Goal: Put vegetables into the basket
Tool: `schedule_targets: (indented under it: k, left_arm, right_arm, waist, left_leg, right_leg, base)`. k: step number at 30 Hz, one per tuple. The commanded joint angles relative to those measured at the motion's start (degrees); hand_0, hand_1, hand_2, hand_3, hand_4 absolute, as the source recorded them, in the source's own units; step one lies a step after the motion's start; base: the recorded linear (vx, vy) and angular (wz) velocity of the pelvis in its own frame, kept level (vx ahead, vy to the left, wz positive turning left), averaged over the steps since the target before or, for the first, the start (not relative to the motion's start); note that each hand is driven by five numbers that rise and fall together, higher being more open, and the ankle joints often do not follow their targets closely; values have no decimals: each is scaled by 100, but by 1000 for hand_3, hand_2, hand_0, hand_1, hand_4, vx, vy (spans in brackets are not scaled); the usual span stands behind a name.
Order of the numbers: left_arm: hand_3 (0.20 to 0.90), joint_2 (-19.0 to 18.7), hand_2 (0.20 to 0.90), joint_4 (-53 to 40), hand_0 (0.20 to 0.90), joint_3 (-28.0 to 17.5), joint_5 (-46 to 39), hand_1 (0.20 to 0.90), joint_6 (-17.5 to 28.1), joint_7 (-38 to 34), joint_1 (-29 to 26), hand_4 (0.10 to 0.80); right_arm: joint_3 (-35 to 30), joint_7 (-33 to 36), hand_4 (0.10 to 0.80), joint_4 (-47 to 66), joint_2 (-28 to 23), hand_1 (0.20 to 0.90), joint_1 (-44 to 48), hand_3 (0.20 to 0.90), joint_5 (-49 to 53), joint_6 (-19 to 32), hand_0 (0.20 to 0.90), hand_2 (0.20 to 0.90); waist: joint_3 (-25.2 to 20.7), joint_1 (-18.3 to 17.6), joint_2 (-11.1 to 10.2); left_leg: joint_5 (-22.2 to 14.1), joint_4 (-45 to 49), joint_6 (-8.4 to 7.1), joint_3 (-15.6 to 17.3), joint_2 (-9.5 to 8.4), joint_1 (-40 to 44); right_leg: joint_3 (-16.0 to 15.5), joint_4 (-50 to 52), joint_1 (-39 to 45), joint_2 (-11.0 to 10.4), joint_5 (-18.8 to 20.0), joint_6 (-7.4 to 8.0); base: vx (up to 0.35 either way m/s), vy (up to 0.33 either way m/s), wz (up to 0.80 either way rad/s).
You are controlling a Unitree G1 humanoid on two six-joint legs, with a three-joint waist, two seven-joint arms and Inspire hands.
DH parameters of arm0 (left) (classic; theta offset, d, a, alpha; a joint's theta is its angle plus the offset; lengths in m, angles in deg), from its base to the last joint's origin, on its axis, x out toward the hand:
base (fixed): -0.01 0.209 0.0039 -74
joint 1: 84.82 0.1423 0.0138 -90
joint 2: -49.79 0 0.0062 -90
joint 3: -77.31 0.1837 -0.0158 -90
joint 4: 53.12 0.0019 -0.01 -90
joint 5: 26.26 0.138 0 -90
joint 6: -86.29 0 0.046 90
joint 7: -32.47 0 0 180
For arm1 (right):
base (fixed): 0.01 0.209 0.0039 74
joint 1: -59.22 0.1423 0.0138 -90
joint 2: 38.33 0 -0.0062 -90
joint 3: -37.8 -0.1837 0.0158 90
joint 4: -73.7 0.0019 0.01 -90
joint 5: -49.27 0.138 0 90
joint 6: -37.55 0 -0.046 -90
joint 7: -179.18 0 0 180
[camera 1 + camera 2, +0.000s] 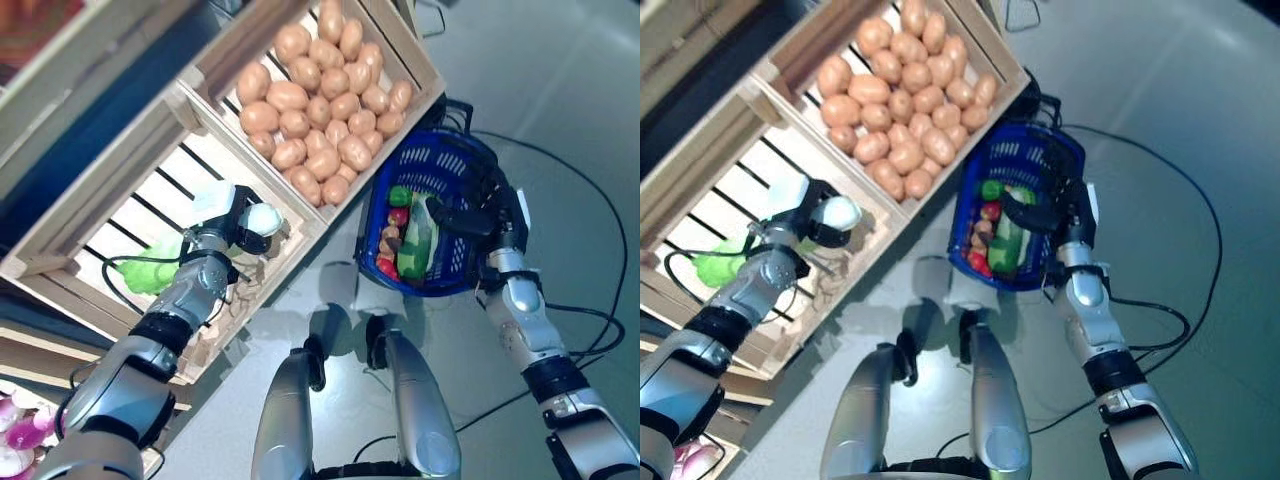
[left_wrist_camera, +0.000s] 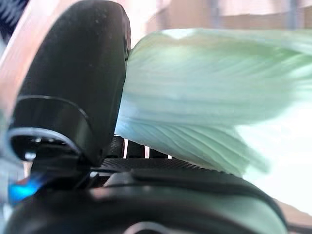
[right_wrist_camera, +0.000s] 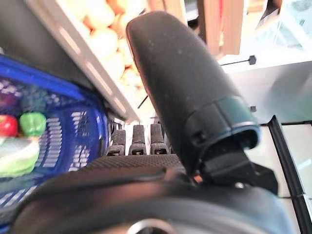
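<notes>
From above, the left robot hand (image 1: 232, 232) reaches into a slatted wooden crate (image 1: 120, 215), close to a pale green leafy vegetable (image 1: 150, 272) lying on the slats beside the forearm; whether that one is touched cannot be told from up here. The left wrist view shows what the head views do not: a pale green ribbed leaf (image 2: 204, 107) fills the space right against the dark thumb, with the fingers just showing beneath it, so the hand appears to be closing round the leaf, though most of the fingers are hidden behind the hand's own bulk. The neighbouring crate (image 1: 405, 55) is piled with potatoes (image 1: 320, 105). On the floor (image 1: 560, 110) just beside it sits the blue basket (image 1: 440, 165), already holding a green pepper (image 1: 400, 195), something red (image 1: 398, 216) and a long pale green vegetable (image 1: 415, 245); the smaller pieces below are hard to make out. The right robot hand (image 1: 478, 215) is open at the basket's rim. Its wrist view shows fingers (image 3: 139, 139) past the thumb, with the basket's blue mesh to one side.
</notes>
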Motion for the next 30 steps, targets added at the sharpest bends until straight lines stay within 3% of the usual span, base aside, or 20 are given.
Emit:
schedule_targets:
  k: [1, 6, 9, 13, 20, 30]
  left_arm:
    - [300, -39, 300, -570, 300, -277, -372, 300, 670, -210, 273, 400]
    - [300, 133, 300, -1054, 300, -666, -997, 300, 991, 95, 898, 400]
    - [300, 374, 300, -1415, 300, -1010, -1918, 300, 1182, 610, 1213, 400]
    - [300, 745, 300, -1704, 300, -1361, -3227, 300, 1191, 1157, 1348, 400]
    - [300, 1431, 300, -2102, 300, -1559, -4781, 300, 1231, 1712, 1381, 400]
    - [300, 1891, 300, -2099, 300, -1548, -5463, 300, 1418, 1935, 1346, 400]
  right_arm:
    - [-475, -409, 800, 440, 181, 900, -171, 900, -117, 386, 900, 900]
    - [-550, -652, 800, 478, 276, 900, -580, 900, -132, 164, 900, 900]
    - [-489, -1131, 800, 530, 393, 900, -841, 900, -69, -282, 900, 900]
    - [-409, -1570, 800, 647, 508, 900, -879, 900, -12, -690, 900, 900]
    - [-319, -1882, 800, 1170, 806, 900, -766, 900, 402, -1268, 900, 900]
    - [-44, -2279, 800, 1627, 1056, 900, -825, 900, 967, -1817, 900, 900]
  waist:
    - [-1219, 176, 40]
    - [-1718, 259, 76]
    - [-2053, 275, 108]
    - [-2268, 272, 126]
    - [-2558, 279, 122]
    - [-2769, 233, 84]
  left_leg:
    - [379, -844, 148, 72, -300, 529]
    - [492, -1555, 155, 28, -365, 1289]
    - [656, -2246, 154, -27, -415, 1867]
    - [795, -2755, 170, -64, -443, 2232]
    - [1119, -3647, 167, -166, -461, 2579]
    - [1243, -4075, 177, -102, -417, 2705]
  right_leg:
    - [-153, -663, 1061, -231, -7, 83]
    - [-239, -1470, 1892, -146, 97, 100]
    - [-218, -2201, 2473, -37, 291, 141]
    - [-192, -2667, 2789, 37, 482, 161]
    - [-174, -3539, 3114, 105, 901, 241]
    - [-217, -4090, 3325, 162, 1157, 276]
  base:
    - [72, 42, 2]
    - [104, 42, 2]
    - [106, 44, 4]
    - [40, 32, 6]
    - [-2, 1, 0]
    - [-7, -9, -3]
